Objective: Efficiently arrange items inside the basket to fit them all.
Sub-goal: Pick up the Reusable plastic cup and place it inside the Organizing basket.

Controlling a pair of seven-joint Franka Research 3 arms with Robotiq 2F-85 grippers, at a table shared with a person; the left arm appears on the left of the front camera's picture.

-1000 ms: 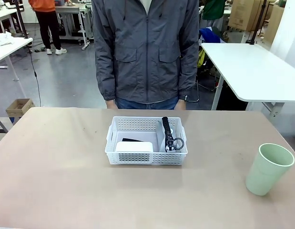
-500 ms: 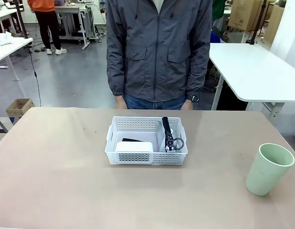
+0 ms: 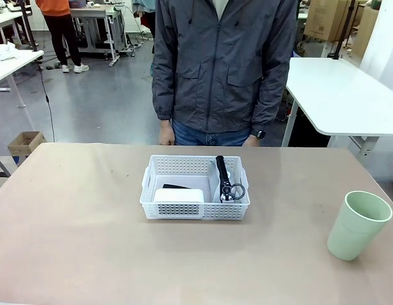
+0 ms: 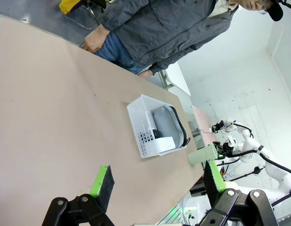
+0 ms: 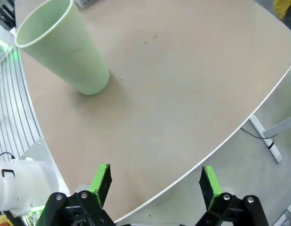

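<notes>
Tan tabletop in a busy workshop, a person standing at the far edge; the basket sits mid-table w/ 3 of 4 items in it, by my count: white box against the near wall, a black sliver behind it that I take for the stapler, pouch along the right side; the green cup stands upright well apart on my right, so 1 item is left to fit; my left gripper and right gripper both have fingers spread wide, nothing between them; stapler mostly hidden by the box, pouch body hard to make out from the front; can't judge spare room inside.
</notes>
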